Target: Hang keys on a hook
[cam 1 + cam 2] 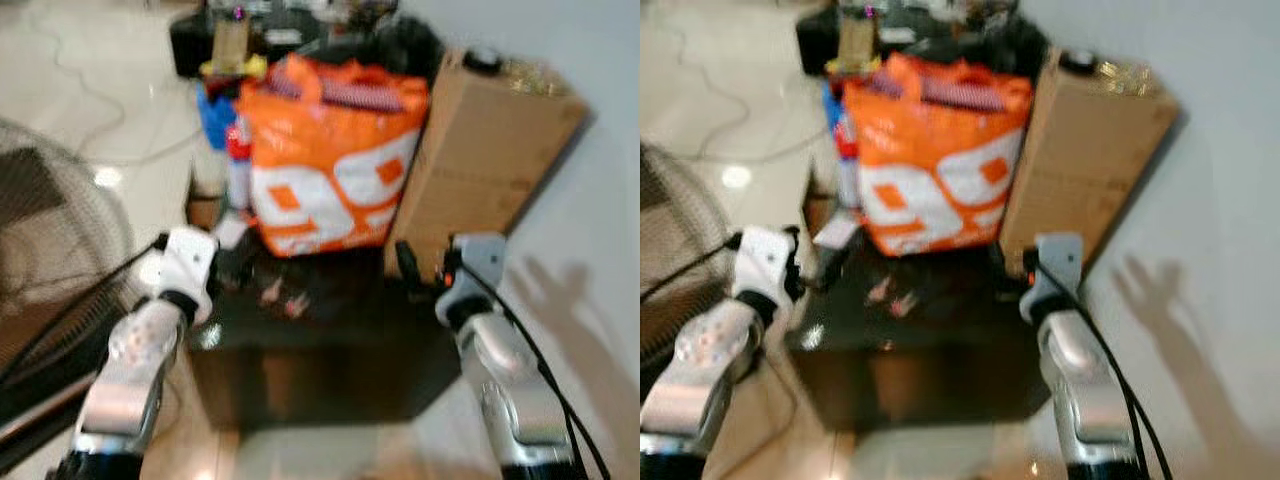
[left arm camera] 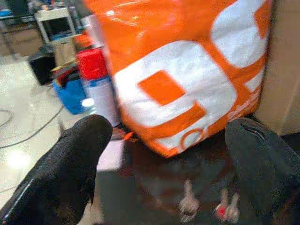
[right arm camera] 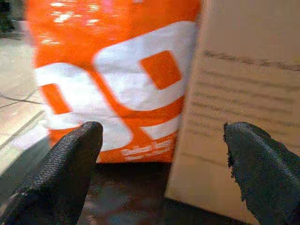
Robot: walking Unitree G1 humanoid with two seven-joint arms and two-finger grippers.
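The keys (image 1: 282,294), small pinkish and silver pieces, lie on a dark glossy low table (image 1: 320,370) in front of me; the head views are blurred. In the left wrist view the keys (image 2: 206,207) rest on the table just beyond the fingers. My left gripper (image 1: 236,268) is at the table's left rear edge, open and empty, a short way left of the keys. Its black fingers (image 2: 79,154) stand wide apart. My right gripper (image 1: 410,270) is held over the table's right rear, open and empty, its fingers (image 3: 70,159) spread towards the bag and box.
A big orange and white bag (image 1: 330,160) stands at the table's back, with a tall cardboard box (image 1: 485,165) to its right against the white wall. A fan grille (image 1: 50,240) is at left. A can stands beside the bag; blue items and cables clutter the floor behind.
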